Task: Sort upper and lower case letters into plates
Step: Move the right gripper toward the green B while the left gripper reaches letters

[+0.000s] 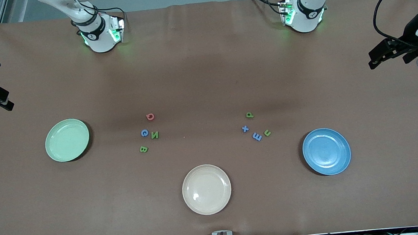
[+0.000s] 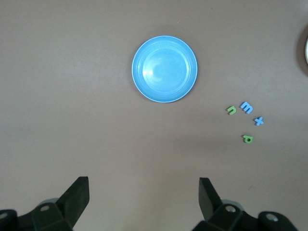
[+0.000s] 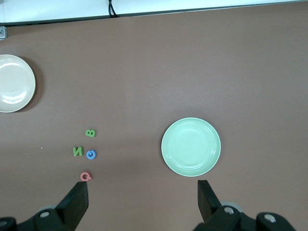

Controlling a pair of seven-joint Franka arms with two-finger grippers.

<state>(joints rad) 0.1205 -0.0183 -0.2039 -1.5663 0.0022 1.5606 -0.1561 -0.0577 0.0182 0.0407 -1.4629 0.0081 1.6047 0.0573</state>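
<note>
A brown cloth (image 1: 203,57) covers the whole table, with both arm bases along its robot edge.

The letters look like small, flat foam or plastic pieces, so I judge them light, stiff and thin; being so low on the cloth, each probably needs a pinch across its narrow edges from straight above, and may slide or tip if nudged.

Four capitals lie in a loose cluster toward the right arm's end: a red Q (image 1: 150,116), a blue C (image 1: 144,132), a green N (image 1: 154,134) and a green B (image 1: 143,149).

The mint plate (image 1: 67,140) sits beside them, nearer that end.

Four lower-case letters lie toward the left arm's end: a green p (image 1: 249,114), a blue x (image 1: 245,128), a blue m (image 1: 257,136) and a green n (image 1: 267,132), with the blue plate (image 1: 326,151) beside them.

A beige plate (image 1: 206,189) lies nearest the front camera.

All three plates hold nothing.

The left gripper (image 2: 144,192) and the right gripper (image 3: 143,192) hang high at the table's ends, fingers spread wide and holding nothing; both arms wait.
</note>
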